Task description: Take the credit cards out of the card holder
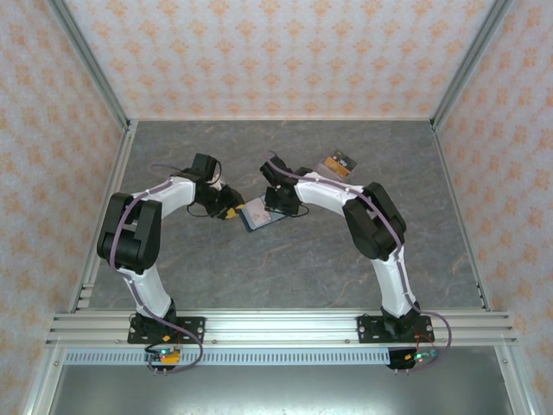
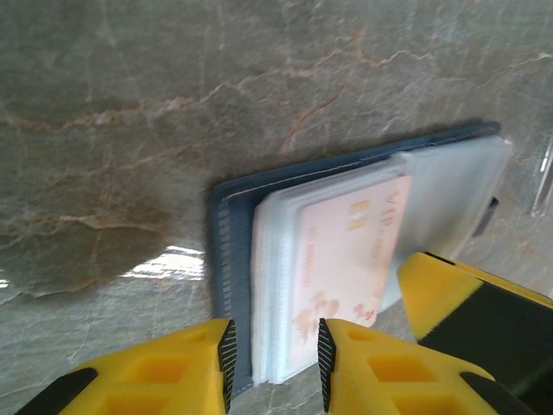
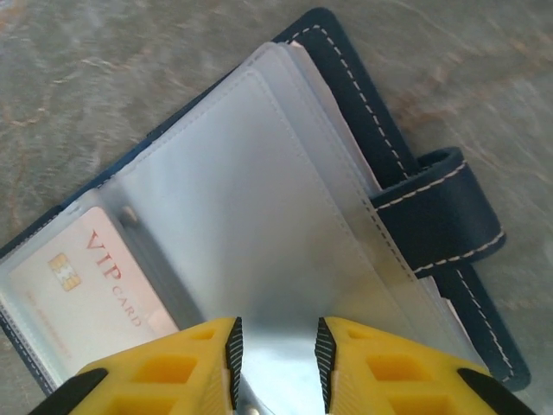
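Two arms meet over one card holder (image 1: 262,215), which lies open near the middle of the desk (image 1: 302,268). The left fingers (image 1: 232,213) stand part open at its left edge, straddling the navy cover and the stack of clear sleeves (image 3: 259,199); I cannot tell whether they pinch anything. I count one card (image 3: 82,277) in a sleeve, pale pink with a gold chip, reading "VIP CARD". One stitched closure tab (image 3: 436,212) sticks out. The right fingers (image 1: 278,204) are part open above a raised sleeve. One small pile of loose cards (image 1: 337,164) lies toward the back edge, right of middle; I cannot count them.
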Available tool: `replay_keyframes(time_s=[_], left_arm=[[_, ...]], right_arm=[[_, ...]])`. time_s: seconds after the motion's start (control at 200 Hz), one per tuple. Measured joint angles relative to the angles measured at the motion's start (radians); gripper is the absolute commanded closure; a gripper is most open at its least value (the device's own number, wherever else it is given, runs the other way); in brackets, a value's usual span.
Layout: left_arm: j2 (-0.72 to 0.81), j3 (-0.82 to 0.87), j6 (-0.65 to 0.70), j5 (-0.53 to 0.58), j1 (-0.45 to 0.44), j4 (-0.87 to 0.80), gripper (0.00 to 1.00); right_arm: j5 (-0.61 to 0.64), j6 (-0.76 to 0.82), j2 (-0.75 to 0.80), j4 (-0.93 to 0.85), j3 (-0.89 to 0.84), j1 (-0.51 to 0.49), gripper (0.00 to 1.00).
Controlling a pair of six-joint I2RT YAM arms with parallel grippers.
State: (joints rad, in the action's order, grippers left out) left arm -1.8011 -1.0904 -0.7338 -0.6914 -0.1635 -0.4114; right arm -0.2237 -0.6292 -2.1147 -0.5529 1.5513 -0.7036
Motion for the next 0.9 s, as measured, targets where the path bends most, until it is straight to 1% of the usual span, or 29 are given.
replay_keyframes(time_s=[0.19, 0.33, 0.475, 0.691, 0.901], left_arm=[[0.002, 0.014, 0.000, -0.001, -0.002, 0.000, 0.67], [0.002, 0.014, 0.002, -0.007, -0.021, 0.000, 0.69], [0.010, 0.014, 0.005, -0.011, -0.053, 0.000, 0.75], [0.010, 0.013, 0.009, -0.016, -0.096, 0.000, 0.81], [-0.005, 0.001, 0.009, -0.019, -0.107, 0.000, 0.85]], right_arm=[[-0.003, -0.154, 0.113, 0.076, -0.180, 0.000, 0.68], [-0.021, -0.198, 0.138, 0.079, -0.206, 0.000, 0.68], [-0.046, -0.140, 0.145, 0.079, -0.201, 0.000, 0.69], [-0.152, 0.003, 0.145, 0.106, -0.173, 0.001, 0.74], [-0.223, 0.058, 0.140, 0.146, -0.173, 0.038, 0.78]])
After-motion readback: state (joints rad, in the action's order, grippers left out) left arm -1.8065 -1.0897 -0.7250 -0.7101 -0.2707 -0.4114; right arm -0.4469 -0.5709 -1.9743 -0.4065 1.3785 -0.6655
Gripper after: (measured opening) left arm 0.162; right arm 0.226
